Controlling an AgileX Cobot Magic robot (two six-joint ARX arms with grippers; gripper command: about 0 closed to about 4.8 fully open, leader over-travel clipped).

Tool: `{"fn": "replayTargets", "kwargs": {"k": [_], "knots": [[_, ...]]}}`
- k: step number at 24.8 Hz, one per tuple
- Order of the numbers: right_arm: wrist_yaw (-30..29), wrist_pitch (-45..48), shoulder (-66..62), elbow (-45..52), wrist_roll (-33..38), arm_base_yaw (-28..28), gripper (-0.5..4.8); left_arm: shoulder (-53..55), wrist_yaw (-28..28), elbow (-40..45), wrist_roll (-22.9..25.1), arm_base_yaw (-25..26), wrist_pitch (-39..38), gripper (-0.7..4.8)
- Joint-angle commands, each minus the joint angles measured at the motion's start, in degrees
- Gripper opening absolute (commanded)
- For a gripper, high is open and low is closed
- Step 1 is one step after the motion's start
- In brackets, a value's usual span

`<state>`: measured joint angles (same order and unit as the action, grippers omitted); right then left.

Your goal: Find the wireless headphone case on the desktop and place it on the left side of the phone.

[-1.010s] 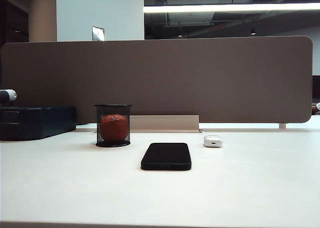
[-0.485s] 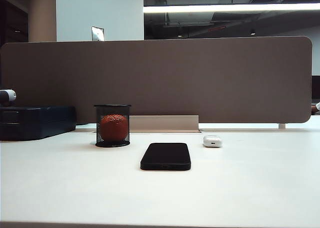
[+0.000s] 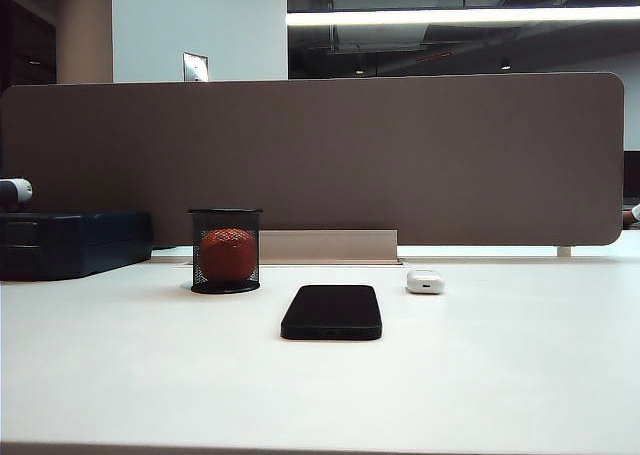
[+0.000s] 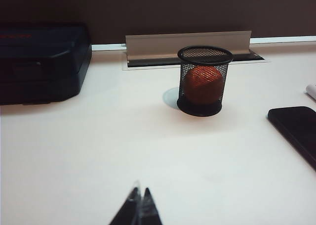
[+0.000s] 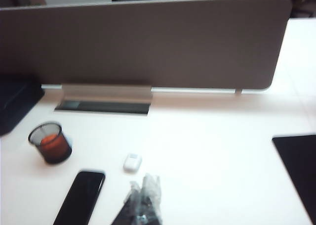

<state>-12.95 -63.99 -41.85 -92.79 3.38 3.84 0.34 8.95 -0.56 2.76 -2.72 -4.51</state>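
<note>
White and glossy, the wireless headphone case (image 3: 425,282) is lying flat on the tabletop (image 3: 500,375), just right of the phone (image 3: 332,312) and slightly behind it, its long axis running front to back and its dark port facing the exterior camera. Both pincers are sitting fully closed and holding nothing: the left pincer (image 4: 138,205) is hanging left of the phone, the right pincer (image 5: 143,198) is hovering high up, well short of the case.

Bare desktop (image 3: 130,365) lies left of the phone (image 3: 332,312); mesh cup (image 3: 226,251) stands behind.
</note>
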Motion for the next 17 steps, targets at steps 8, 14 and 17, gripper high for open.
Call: {"fn": "replayTargets", "kwargs": {"k": [8, 14, 17], "knots": [[-4.92, -9.81, -6.19, -3.96, 0.04, -0.09, -0.05, 0.02, 0.28, -0.17, -0.2, -0.07, 0.7, -0.05], [-9.55, -11.47, -8.28, -3.96, 0.04, -0.09, -0.04, 0.02, 0.28, -0.17, -0.2, -0.09, 0.68, -0.05], [-11.54, -11.43, -9.07, -4.02, 0.04, -0.09, -0.04, 0.02, 0.28, -0.17, -0.2, -0.09, 0.66, -0.05]]}}
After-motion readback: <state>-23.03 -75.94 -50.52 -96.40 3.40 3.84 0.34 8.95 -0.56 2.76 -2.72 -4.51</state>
